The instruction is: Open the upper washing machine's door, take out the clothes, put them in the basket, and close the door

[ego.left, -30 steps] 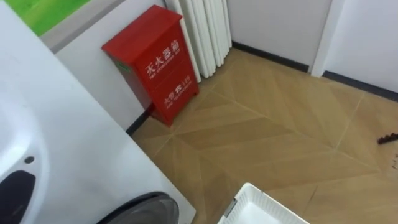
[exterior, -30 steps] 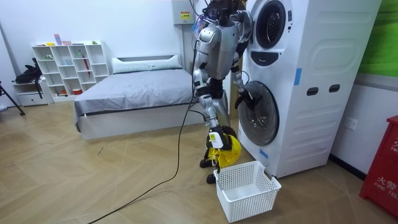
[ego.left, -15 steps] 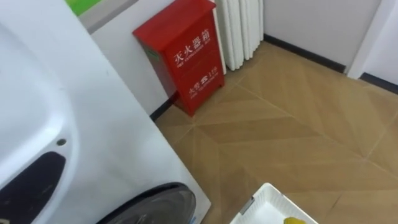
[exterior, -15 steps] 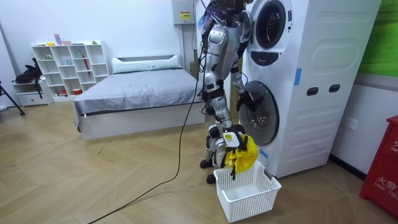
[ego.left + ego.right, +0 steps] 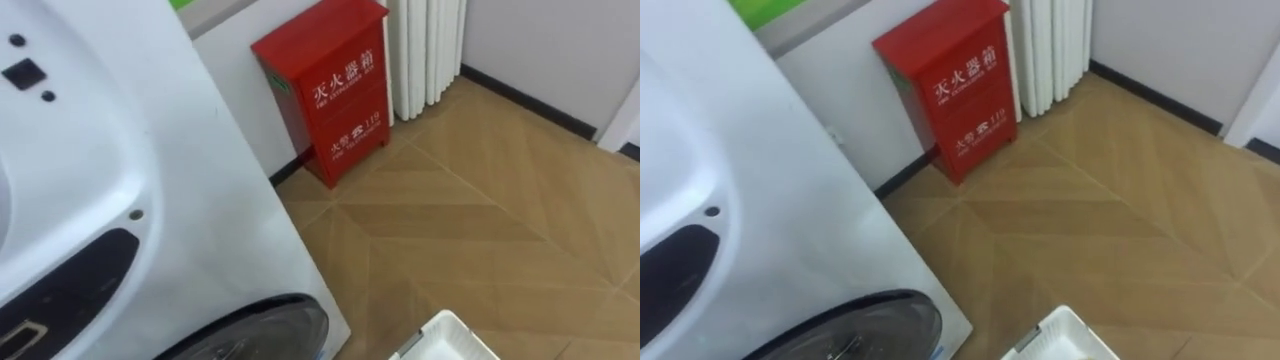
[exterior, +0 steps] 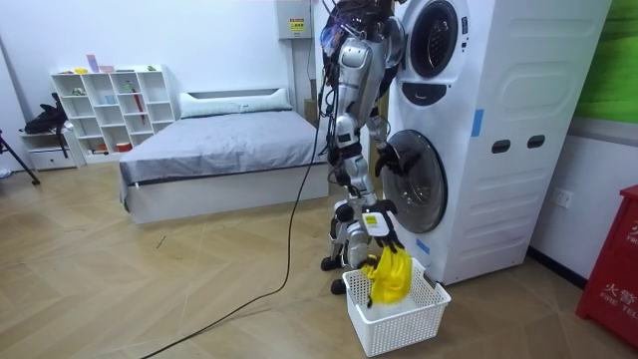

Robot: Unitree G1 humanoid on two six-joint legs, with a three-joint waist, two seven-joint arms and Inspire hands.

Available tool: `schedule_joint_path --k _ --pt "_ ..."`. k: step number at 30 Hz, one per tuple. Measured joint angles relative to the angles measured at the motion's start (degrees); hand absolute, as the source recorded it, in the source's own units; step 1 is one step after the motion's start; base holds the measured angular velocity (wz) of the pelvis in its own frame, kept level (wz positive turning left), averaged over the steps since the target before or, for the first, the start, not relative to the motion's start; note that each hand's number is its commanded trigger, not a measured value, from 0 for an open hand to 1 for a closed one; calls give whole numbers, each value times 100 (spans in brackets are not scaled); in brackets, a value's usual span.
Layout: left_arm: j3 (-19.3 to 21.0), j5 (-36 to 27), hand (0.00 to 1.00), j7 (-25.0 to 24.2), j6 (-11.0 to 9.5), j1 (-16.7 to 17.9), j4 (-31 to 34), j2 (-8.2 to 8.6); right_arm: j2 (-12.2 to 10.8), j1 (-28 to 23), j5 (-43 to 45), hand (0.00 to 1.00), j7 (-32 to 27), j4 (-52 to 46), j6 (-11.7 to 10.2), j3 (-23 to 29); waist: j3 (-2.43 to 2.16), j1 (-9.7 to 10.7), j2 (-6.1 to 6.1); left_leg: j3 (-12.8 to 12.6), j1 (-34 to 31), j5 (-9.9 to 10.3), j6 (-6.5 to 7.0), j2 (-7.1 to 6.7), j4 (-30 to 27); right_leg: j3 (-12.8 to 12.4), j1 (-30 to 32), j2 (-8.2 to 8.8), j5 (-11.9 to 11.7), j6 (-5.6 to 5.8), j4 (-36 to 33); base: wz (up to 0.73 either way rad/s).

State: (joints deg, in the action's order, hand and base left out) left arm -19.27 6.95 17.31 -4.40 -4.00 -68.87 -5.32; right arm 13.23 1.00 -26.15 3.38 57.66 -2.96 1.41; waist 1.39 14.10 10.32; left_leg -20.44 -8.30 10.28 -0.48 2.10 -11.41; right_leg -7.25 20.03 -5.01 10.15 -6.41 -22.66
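I stand facing the stacked white washing machine (image 6: 478,140), beside its round lower door (image 6: 414,181). My right hand (image 6: 376,220) hangs low over the white basket (image 6: 399,321), fingers pointing down and open. Just under it a yellow cloth (image 6: 391,277) sags into the basket, its top close below the fingers. My left hand (image 6: 387,158) is up at the edge of the lower door. In the left eye view the washer's white front (image 5: 120,200), the dark door rim (image 5: 262,335) and a corner of the basket (image 5: 452,342) show.
A red fire-equipment box (image 5: 328,85) stands against the wall past the washer, next to white ribbed panels (image 5: 428,45). Wooden floor (image 5: 500,220) stretches to the right. In the room view a bed (image 6: 219,150) and a white shelf (image 6: 110,110) stand behind me.
My right hand swung the yellow cloth from beside my leg to over the basket, then the cloth dropped lower into it while the hand stayed. The eye view panned.
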Motion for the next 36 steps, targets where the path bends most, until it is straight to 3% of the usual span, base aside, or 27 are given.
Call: schedule_joint_path --k 5,8,15,20,23,27,30,36 --pt "6 2 0 0 -36 2 -2 -1 9 5 -283 0 67 130 -24 -1 -11 -1 -75 8 51 -23 -39 14 6 17 -68 -4 -16 -29 35 1" --pt "23 33 0 -3 -114 11 -9 -18 23 -17 -305 0 135 440 -45 3 -44 0 -171 17 176 -38 -59 40 -3 88 -265 -5 -17 -64 127 12" --pt "357 292 0 3 -146 246 57 -80 30 -493 -306 0 189 712 -72 374 -91 -18 -375 187 483 -68 -71 75 9 320 -725 13 29 -142 322 16" --pt "663 638 0 10 -155 501 55 -137 -3 -794 -309 0 278 955 -67 499 -118 -58 -571 363 783 -86 -101 119 81 551 -1187 8 21 -204 626 23" --pt "706 695 0 8 -155 594 56 -147 -6 -791 -301 0 317 1009 -59 575 -124 -63 -622 502 914 -91 -109 115 164 596 -1352 0 20 -210 729 12" --pt "1214 732 0 2 -136 748 92 -155 -105 -864 -315 0 351 1092 23 769 -138 -234 -819 773 1154 -91 -113 108 237 625 -1675 -18 18 -229 914 4" --pt "1385 734 0 5 -93 896 232 -192 -160 -921 -436 0 375 1125 83 770 -185 -355 -933 1012 1217 -71 -144 106 284 720 -1828 -20 12 -238 1042 18" --pt "1937 898 0 9 -25 940 229 -219 -295 -901 -514 0 485 1390 192 907 -148 -488 -1118 1237 1312 -44 -182 100 385 893 -2035 -12 8 -233 1244 16"
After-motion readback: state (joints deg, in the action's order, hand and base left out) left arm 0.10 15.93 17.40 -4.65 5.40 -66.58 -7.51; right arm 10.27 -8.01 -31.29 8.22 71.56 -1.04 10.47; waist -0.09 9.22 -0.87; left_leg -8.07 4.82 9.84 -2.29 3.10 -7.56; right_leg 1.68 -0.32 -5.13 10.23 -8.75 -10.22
